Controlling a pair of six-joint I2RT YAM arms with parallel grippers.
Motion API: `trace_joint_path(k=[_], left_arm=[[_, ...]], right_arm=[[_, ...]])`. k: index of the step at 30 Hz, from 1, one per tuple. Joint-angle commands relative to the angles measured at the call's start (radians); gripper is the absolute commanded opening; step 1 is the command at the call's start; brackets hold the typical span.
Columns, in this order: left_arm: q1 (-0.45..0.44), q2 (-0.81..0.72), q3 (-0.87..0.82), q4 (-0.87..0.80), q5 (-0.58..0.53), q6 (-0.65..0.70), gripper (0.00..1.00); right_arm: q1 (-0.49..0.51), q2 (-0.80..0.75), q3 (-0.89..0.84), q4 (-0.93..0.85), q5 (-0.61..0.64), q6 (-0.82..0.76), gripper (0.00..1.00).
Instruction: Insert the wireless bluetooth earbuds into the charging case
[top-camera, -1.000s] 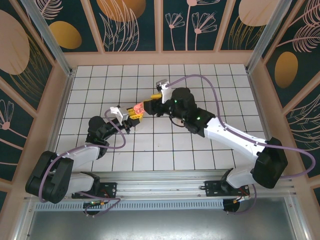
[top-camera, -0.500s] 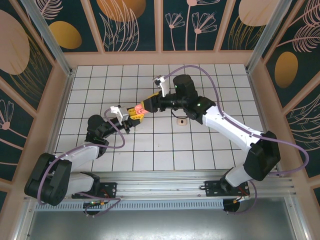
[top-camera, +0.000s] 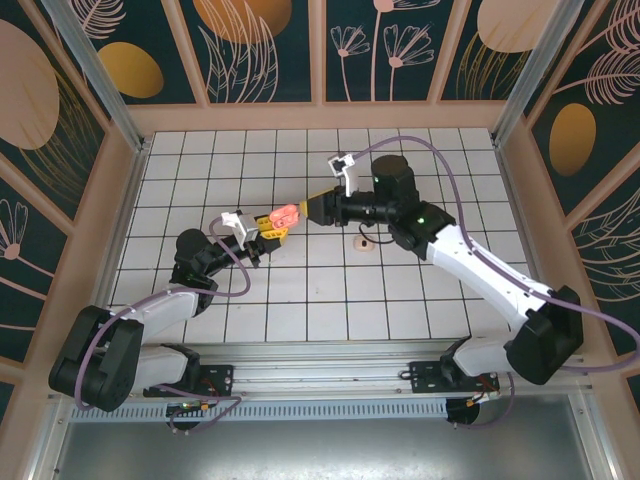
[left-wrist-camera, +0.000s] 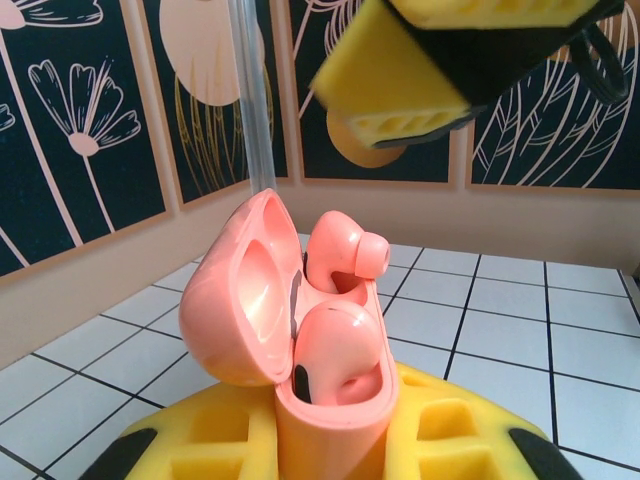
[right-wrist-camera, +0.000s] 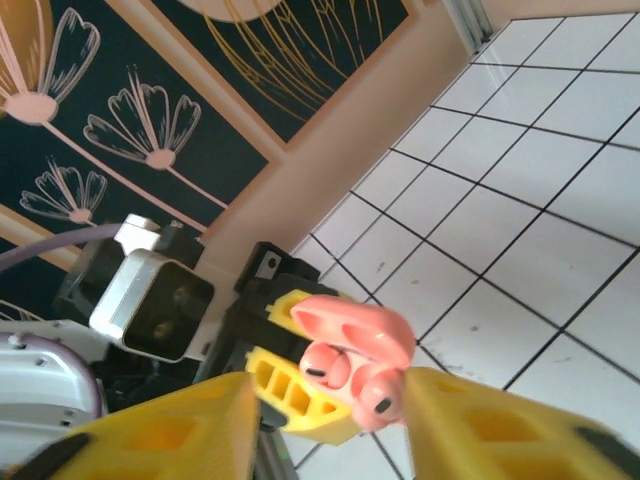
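The pink charging case (left-wrist-camera: 240, 300), lid open, is clamped in the left tool (left-wrist-camera: 330, 455) above the middle of the worktop (top-camera: 450, 170), its base hidden between the yellow fingers (left-wrist-camera: 200, 440). Two pink earbuds (left-wrist-camera: 340, 250) are seated in it, their stems concealed, the upper one standing proud. The right tool (right-wrist-camera: 325, 425) is held just beside it, fingers parted on nothing, and is cut off at the top of the left wrist view.

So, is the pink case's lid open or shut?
Open. The lid is hinged back from the pink case, and two pink earbuds show inside.
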Motion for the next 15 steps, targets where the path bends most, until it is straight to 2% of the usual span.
trace_joint_path(k=[1,9,15], left_arm=[[-0.001,-0.001,0.025,0.010,0.004,0.015,0.10],[-0.001,-0.002,0.026,0.012,0.003,0.015,0.09],[-0.001,-0.001,0.025,0.014,0.003,0.014,0.10]], right_arm=[[0.001,-0.041,-0.072,0.041,-0.007,0.090,0.34],[0.041,-0.013,-0.096,0.078,0.006,0.119,0.24],[0.056,0.030,-0.079,0.095,-0.006,0.118,0.21]])
